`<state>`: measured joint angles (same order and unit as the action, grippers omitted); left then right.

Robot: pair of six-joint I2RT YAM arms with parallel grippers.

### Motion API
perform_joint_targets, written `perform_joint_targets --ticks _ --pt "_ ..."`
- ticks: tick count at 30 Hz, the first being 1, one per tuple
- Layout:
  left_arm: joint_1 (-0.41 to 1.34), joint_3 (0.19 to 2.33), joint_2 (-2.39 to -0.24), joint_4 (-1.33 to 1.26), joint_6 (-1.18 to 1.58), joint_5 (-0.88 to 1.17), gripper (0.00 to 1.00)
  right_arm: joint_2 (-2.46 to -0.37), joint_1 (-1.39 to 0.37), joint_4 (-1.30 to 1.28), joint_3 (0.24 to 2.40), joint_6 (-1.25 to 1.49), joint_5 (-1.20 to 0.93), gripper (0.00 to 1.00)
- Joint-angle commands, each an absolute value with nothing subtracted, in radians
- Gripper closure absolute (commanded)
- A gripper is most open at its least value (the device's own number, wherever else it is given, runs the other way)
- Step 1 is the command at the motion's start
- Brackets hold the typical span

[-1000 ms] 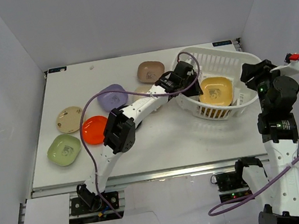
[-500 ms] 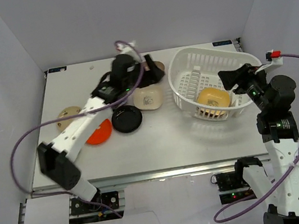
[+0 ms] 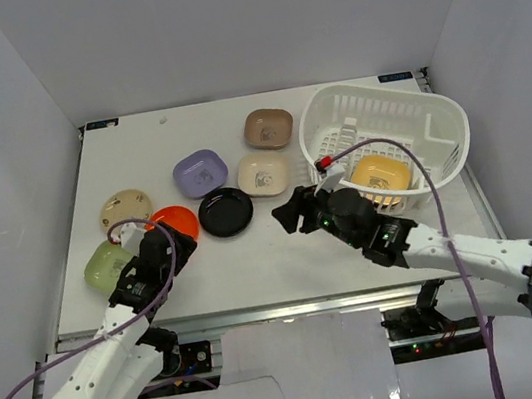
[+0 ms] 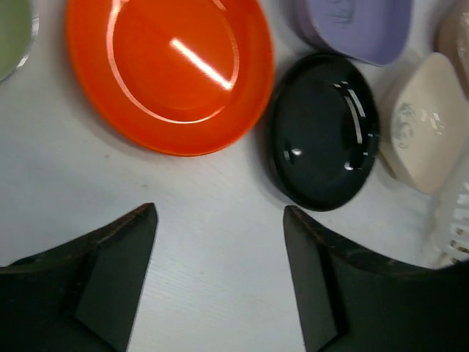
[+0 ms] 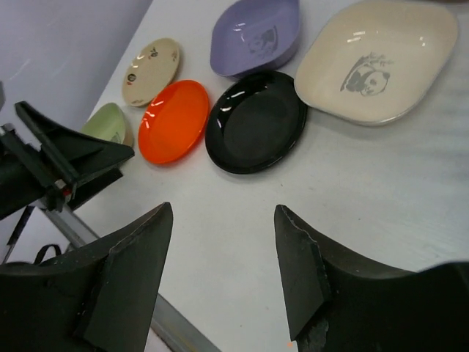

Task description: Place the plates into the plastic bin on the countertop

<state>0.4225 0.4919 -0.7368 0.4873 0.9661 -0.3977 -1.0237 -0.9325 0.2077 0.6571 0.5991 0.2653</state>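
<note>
— How are the two pincers found?

— The left pincer (image 4: 220,214) is seen with its fingers spread wide and nothing held between them. It is poised above bare bench (image 4: 220,293), on the near side of the orange plate (image 4: 168,70) and the black plate (image 4: 322,139). The right pincer (image 5: 223,213) is likewise parted and empty, and is held over the bench with the black plate and the cream plate (image 5: 377,59) beyond its tips.

— And where is the plastic bin placed?

— The plastic bin (image 3: 393,108) is set at the far right of the bench. One gold plate (image 3: 382,176) is lying inside it, toward its near wall.

— Which plates are found outside it?

— Seven are counted on the bench, all to the left of the bin. The brown plate (image 3: 268,127) is placed farthest back, just beside the bin. The lavender plate (image 3: 200,172) and the cream plate are set side by side in front of it, and the black plate is laid nearer, between those two. The orange plate is partly covered by the left arm (image 3: 115,330) in the overhead view. The beige plate (image 3: 124,210) is found behind it, and the green plate (image 3: 104,266) is seen near the left edge, beside that arm
</note>
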Motion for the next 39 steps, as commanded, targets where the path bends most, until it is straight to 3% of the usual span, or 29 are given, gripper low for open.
perform_joint_targets --ticks 1,7,16,19,23,26,29,39 --pt "0.358 0.439 -0.702 0.477 1.114 -0.485 0.15 -1.199 -1.02 0.507 0.611 0.705 0.584 0.35" --pt "0.232 0.394 -0.833 0.353 1.095 -0.371 0.15 -1.553 -1.048 0.604 0.689 0.898 0.615 0.35" --pt "0.094 0.299 -0.928 0.186 1.063 -0.236 0.18 -1.857 -1.023 0.629 0.845 1.12 0.575 0.36" --pt "0.086 0.276 -0.946 0.146 1.062 -0.224 0.19 -1.94 -1.005 0.627 0.902 1.178 0.546 0.41" --pt "0.077 0.255 -0.979 0.103 1.063 -0.21 0.2 -2.022 -0.968 0.629 0.937 1.273 0.534 0.57" --pt "0.074 0.259 -1.009 0.094 1.06 -0.207 0.21 -2.029 -0.95 0.664 0.916 1.333 0.523 0.76" --pt "0.074 0.258 -1.026 0.083 1.054 -0.216 0.26 -2.008 -0.945 0.715 0.87 1.33 0.503 0.89" --pt "0.074 0.232 -1.002 0.06 1.048 -0.227 0.45 -1.66 -1.035 0.854 0.566 1.154 0.416 0.92"
